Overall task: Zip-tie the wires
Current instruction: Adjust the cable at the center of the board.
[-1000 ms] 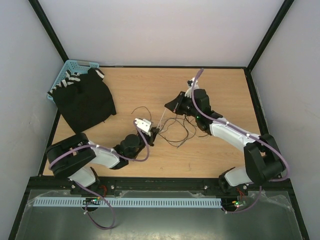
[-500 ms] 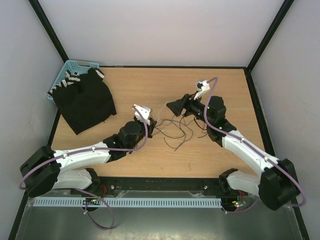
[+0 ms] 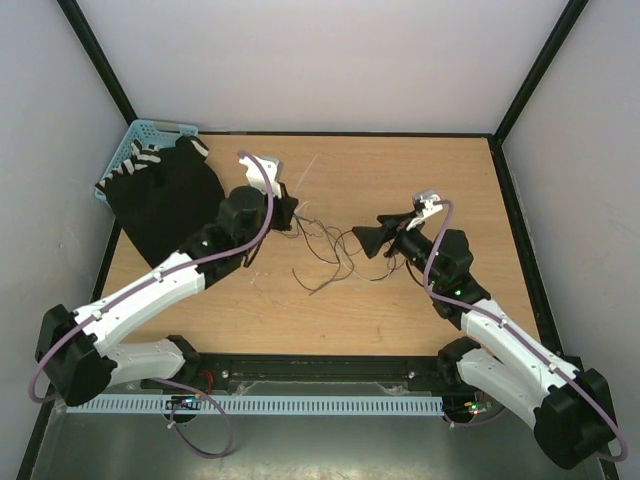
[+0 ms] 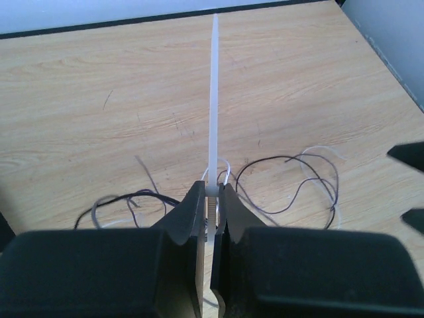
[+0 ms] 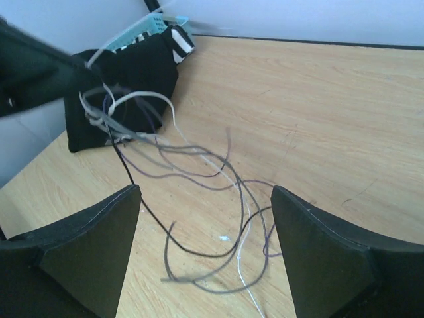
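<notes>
top external view: the right jaws, clenched beside the zip tie a second ago, now stand released and drawn back to the near right, grasping nothing. the left arm has swung toward the far side of the counter. the left jaws stay clamped on the tie, its tail pointing away. the hand-off looks finished, with the left arm alone apparently pulling the loop snug. the wires trail across the counter between both sets of jaws, gathered at the left jaws and fanning toward the right.
</notes>
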{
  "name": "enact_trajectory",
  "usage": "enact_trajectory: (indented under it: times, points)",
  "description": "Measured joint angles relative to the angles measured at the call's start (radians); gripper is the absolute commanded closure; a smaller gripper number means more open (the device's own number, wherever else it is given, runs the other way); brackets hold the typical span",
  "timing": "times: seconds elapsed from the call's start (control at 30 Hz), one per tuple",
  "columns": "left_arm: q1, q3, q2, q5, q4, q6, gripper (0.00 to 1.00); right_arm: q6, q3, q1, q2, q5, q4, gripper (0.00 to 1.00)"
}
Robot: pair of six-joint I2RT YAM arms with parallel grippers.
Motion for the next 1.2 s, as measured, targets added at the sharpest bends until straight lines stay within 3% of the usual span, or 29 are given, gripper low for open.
enact_trajectory:
  times: [0.17, 0.43, 0.83, 1.2]
  points:
    - [0.019, 0.074, -0.008, 0.042, -0.101, -0.022, 1.0, -0.008, -0.111, 0.0, -0.061, -0.042, 0.07, 0.1]
    - [0.019, 0.031, -0.074, 0.063, -0.179, -0.069, 1.0, -0.043, -0.155, 0.0, -0.08, -0.144, 0.156, 0.16]
    - [0.025, -0.006, -0.058, 0.048, -0.202, -0.095, 1.0, -0.095, -0.165, 0.046, 0.132, -0.338, 0.409, 0.28]
    - [0.027, -0.022, -0.043, 0.047, -0.194, -0.103, 1.0, -0.24, -0.164, 0.126, 0.212, -0.336, 0.481, 0.26]
